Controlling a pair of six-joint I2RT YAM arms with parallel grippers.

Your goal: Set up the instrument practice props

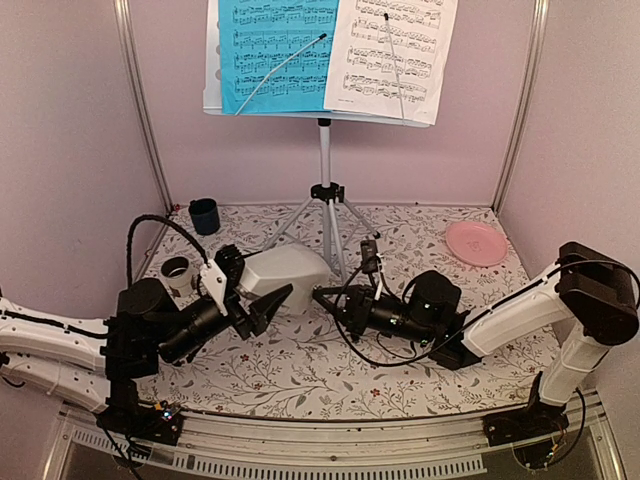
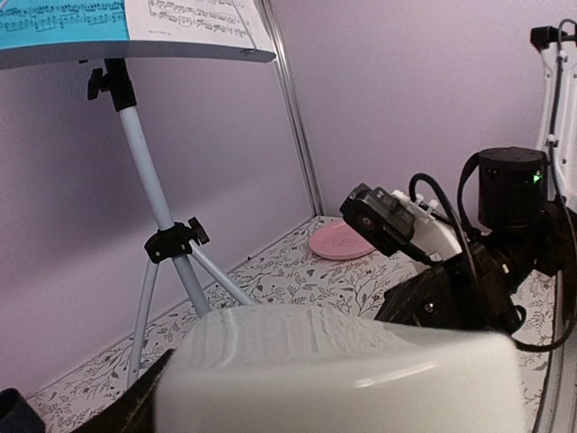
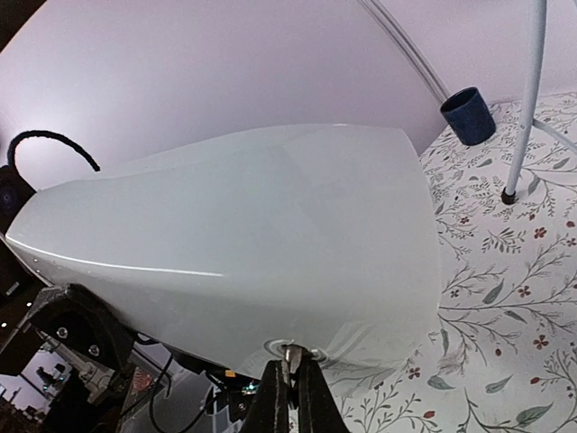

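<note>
The white metronome is held on its side above the floral table, in front of the tripod. My left gripper is shut on it from the left; in the left wrist view the metronome fills the bottom and one dark finger shows beside it. My right gripper is shut on a small silver key on the metronome's side. The grey-blue music stand stands at the back on its silver tripod. It holds the blue sheet and the white sheet.
A pink plate lies at the back right. A dark blue cup stands at the back left. The tripod's legs spread just behind the metronome. Lilac walls close in the table on three sides.
</note>
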